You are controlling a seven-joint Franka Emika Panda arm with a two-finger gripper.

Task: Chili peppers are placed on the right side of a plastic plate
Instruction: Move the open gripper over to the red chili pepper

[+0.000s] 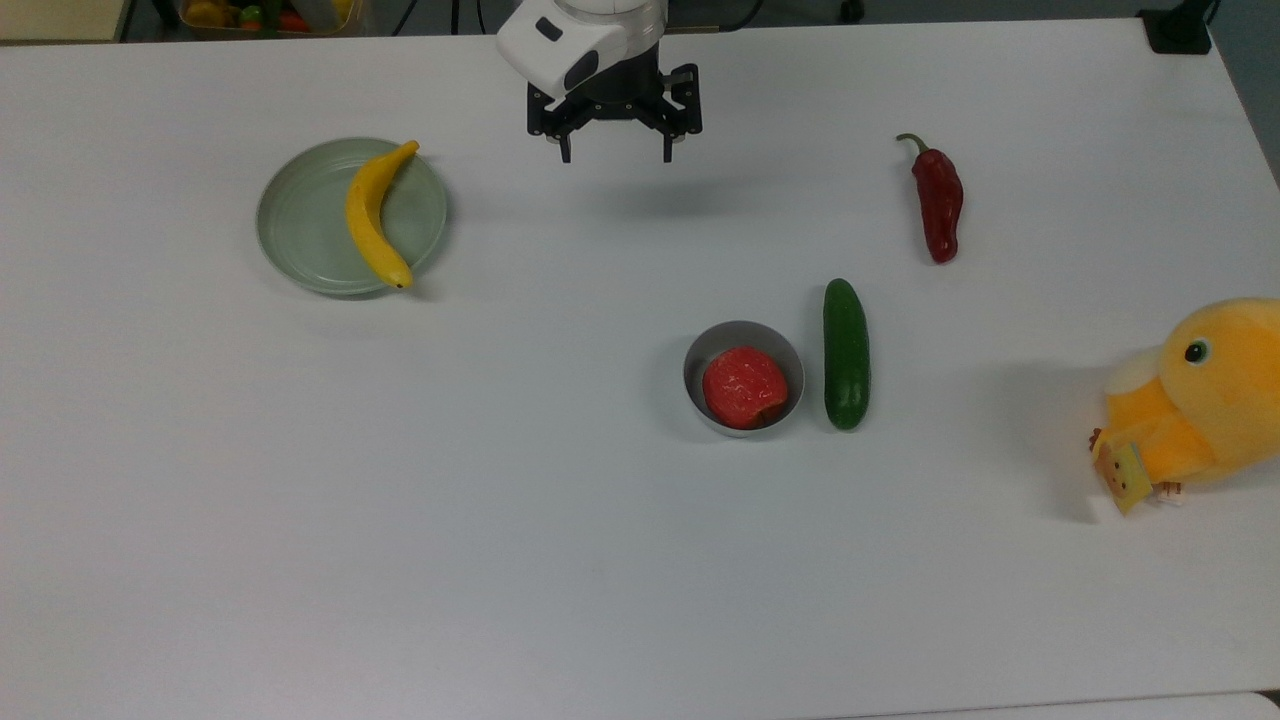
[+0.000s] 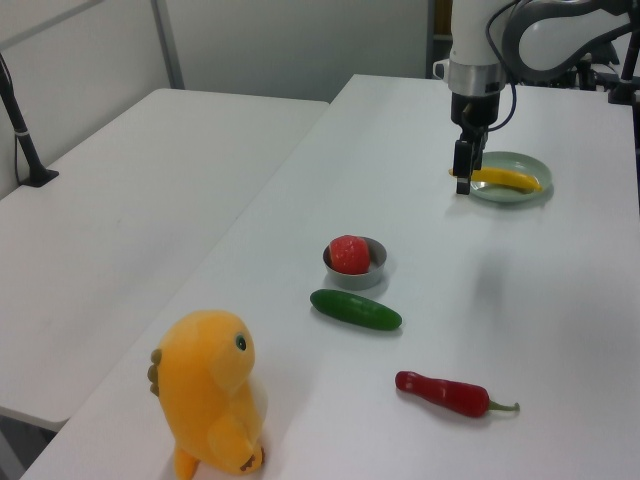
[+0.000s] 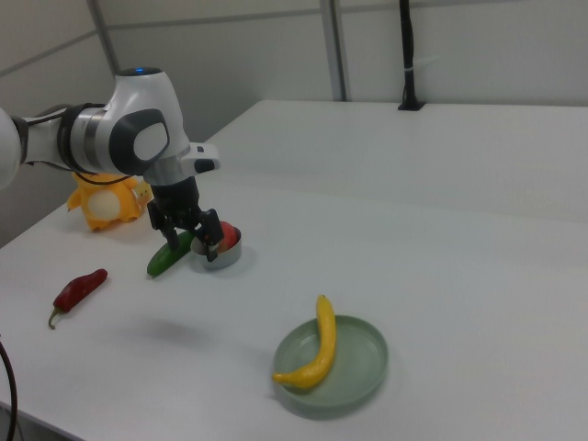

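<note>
The dark red chili pepper (image 1: 938, 203) with a green stem lies on the white table toward the top view's right; it also lies near the front in the left view (image 2: 446, 394) and at the right view's left (image 3: 78, 289). The pale green plastic plate (image 1: 300, 235) sits at the top view's left and carries a yellow banana (image 1: 373, 213). My gripper (image 1: 616, 156) hangs open above the table between plate and pepper, near the far edge, holding nothing. In the right view my gripper (image 3: 190, 253) hovers in front of the grey bowl.
A grey bowl (image 1: 705, 350) with a round red fruit (image 1: 744, 388) stands mid-table, and a dark green cucumber (image 1: 846, 353) lies just to the top view's right of it. A yellow plush duck (image 1: 1195, 400) sits at the top view's right edge.
</note>
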